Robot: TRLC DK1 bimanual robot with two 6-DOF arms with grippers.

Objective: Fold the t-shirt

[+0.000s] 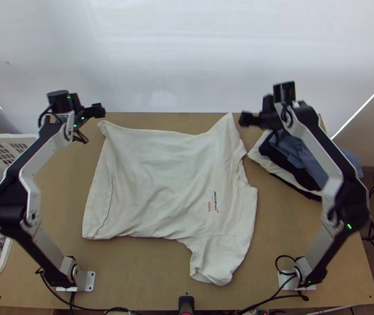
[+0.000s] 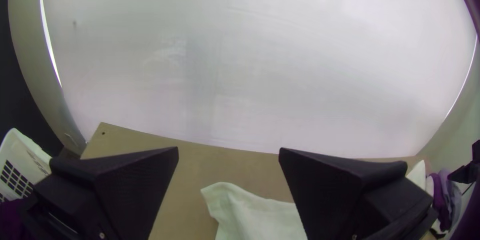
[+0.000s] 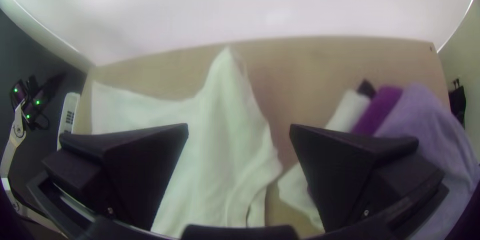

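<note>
My left gripper (image 1: 96, 111) is at the table's far left, just beyond the hem corner of the white t-shirt (image 1: 160, 178). In the left wrist view that gripper (image 2: 228, 152) stands open above a corner of the shirt (image 2: 250, 215). My right gripper (image 1: 250, 118) is right of the shirt's far sleeve, near the far edge. The right wrist view has this gripper (image 3: 239, 130) open over the shirt (image 3: 215, 160). The shirt lies spread, its hem toward the left and neck toward the right, one sleeve pointing far, the other near.
A pile of folded clothes (image 1: 297, 157) lies at the table's right, under the right arm. A white basket (image 1: 3, 139) holding dark and light cloth stands off the left edge. A black device (image 1: 186, 303) is at the near edge, with cables beside it.
</note>
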